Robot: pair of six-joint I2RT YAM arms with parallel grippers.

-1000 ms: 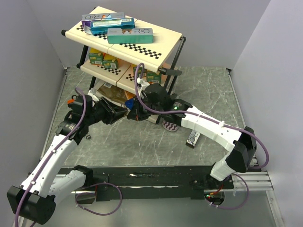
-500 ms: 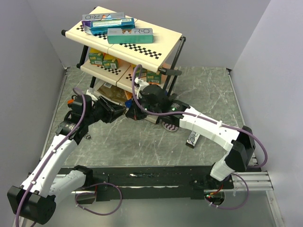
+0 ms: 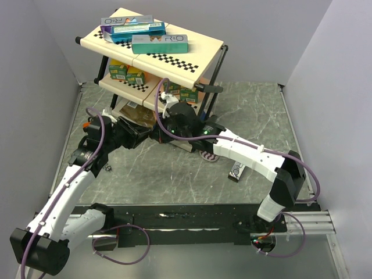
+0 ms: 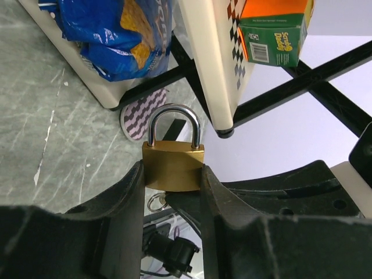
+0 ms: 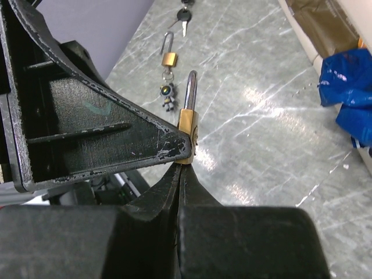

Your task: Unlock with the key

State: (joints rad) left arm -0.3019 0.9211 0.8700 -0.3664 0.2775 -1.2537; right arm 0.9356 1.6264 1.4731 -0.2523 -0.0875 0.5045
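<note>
Left gripper [image 4: 172,171] is clamped on the brass sides of the padlock [image 4: 173,161], holding it up off the table with the shackle sticking out past the fingertips. The lock's long axis lines up with the right gripper [image 5: 179,165], which is pinched fully shut right at the keyhole end, shackle pointing away from it. Can't see the key blade itself, just a key ring [image 4: 154,202] under the body, so I'd guess the twist goes around that axis
</note>
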